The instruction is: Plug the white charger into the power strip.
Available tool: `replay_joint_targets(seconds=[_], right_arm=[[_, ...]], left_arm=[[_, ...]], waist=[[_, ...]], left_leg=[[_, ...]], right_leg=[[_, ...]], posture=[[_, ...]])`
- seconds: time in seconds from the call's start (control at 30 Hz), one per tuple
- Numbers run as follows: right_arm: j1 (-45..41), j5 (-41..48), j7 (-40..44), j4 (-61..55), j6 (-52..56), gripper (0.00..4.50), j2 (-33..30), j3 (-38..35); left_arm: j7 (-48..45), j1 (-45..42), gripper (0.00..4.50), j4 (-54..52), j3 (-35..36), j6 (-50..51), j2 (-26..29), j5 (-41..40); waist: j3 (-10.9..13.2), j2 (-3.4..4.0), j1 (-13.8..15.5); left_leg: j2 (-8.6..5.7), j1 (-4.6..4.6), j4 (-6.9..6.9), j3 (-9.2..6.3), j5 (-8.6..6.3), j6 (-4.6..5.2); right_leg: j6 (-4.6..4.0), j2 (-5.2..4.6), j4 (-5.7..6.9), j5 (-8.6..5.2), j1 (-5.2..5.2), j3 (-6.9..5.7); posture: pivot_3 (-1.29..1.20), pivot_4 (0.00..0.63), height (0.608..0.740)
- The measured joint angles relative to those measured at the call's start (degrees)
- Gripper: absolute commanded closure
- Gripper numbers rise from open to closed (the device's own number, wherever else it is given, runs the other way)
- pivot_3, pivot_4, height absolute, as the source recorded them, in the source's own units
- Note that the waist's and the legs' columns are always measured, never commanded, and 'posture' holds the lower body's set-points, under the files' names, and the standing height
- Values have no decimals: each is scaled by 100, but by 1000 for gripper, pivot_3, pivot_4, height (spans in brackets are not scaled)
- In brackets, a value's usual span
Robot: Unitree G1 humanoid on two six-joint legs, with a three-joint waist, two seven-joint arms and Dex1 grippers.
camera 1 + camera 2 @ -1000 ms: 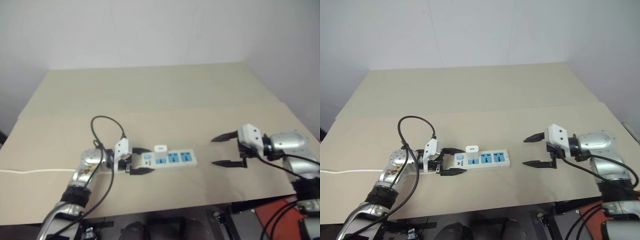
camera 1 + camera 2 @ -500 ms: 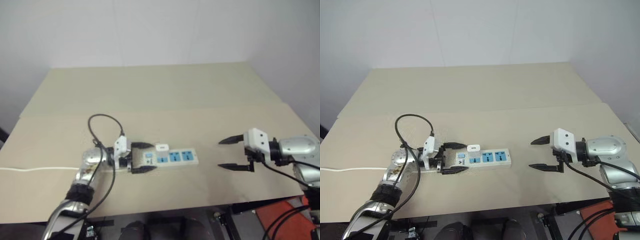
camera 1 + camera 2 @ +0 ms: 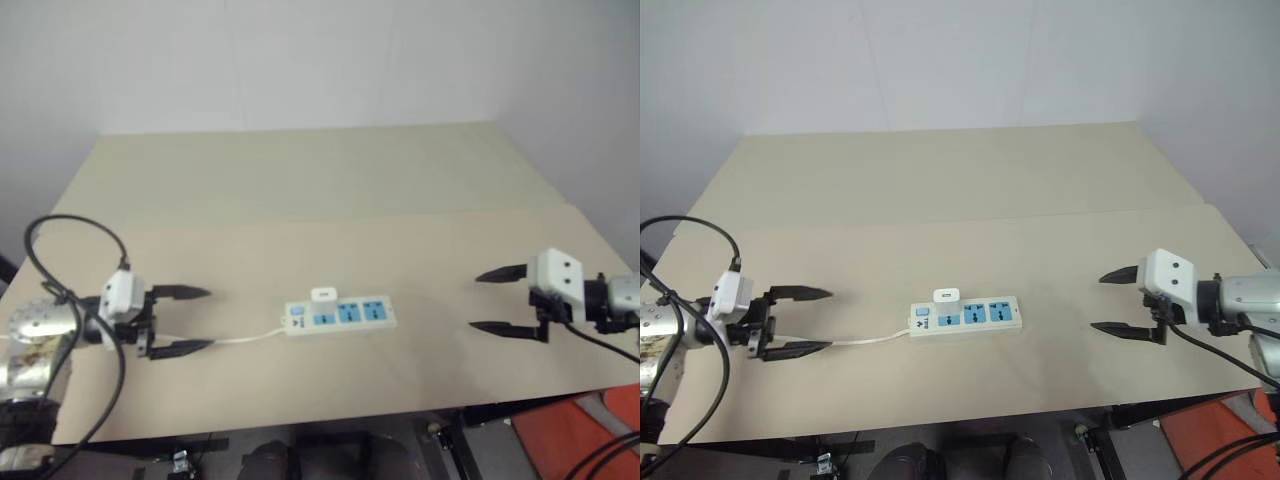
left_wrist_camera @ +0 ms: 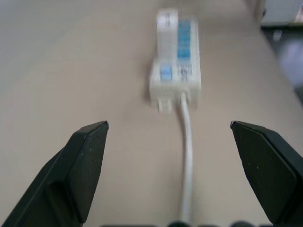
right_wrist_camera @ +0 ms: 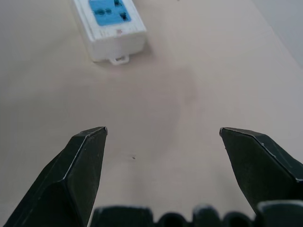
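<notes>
Both of your end effectors stand wide open and hold nothing. The left end effector (image 3: 182, 320) hovers over the bench (image 3: 300, 190) with the power strip (image 3: 338, 315) well ahead of its fingertips, along the line it points. The strip's thin cord (image 3: 245, 339) runs from the strip's near end toward the gap between the jaws. The right end effector (image 3: 497, 300) points at the strip's other end from the opposite side, also well apart from it.

The white charger (image 3: 322, 295) stands on the strip at the end nearer your left end effector, by the switch. It looks plugged in, but you cannot tell from here whether its prongs are fully home.

What could go wrong:
- If you lower or close the left end effector where it is, a finger may catch the cord and drag the strip.
- If the charger is only half seated, any tug on the cord or a nudge to the light strip could tip it out.
- Pushing on the charger with nothing bracing the strip would likely slide the strip across the smooth top.

The bench is a plain beige surface made of two panels meeting at a seam beyond the strip. Pale bare walls stand behind it.
</notes>
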Motion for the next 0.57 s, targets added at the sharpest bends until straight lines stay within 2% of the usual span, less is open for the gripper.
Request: replay_joint_targets(seconds=[0.17, 0.3, 0.43, 0.57], right_arm=[[157, 9, -28, 11, -12, 0, -204, -349], [272, 10, -41, -31, -9, 0, -236, -484], [292, 14, -75, -269, 68, 0, -235, -485], [259, 15, -160, -378, 163, 0, -226, -454]], left_arm=[[472, -226, 7, -73, 185, -28, 103, 148], [757, -232, 7, -554, 184, 339, 96, 97], [1427, -141, 7, -1291, 208, 874, 29, 39], [1657, -44, 7, -1573, 215, 1113, 36, 31]], waist=[[0, 0, 38], [0, 0, 25], [1, -1, 5], [1, -1, -12]], left_leg=[[-1, -23, 1, 5, 6, -7], [1, -24, 1, 8, 9, -12], [3, -20, 1, 8, 12, -16], [2, -17, 1, 9, 13, -18]], right_leg=[[-1, 0, 2, 3, -18, -1], [0, 10, 2, 2, -18, 0], [2, 14, 4, 2, -15, 4], [3, 17, 5, 0, -15, 6]], posture=[[0, 150, 740], [0, 150, 740], [0, 150, 740], [0, 150, 740]])
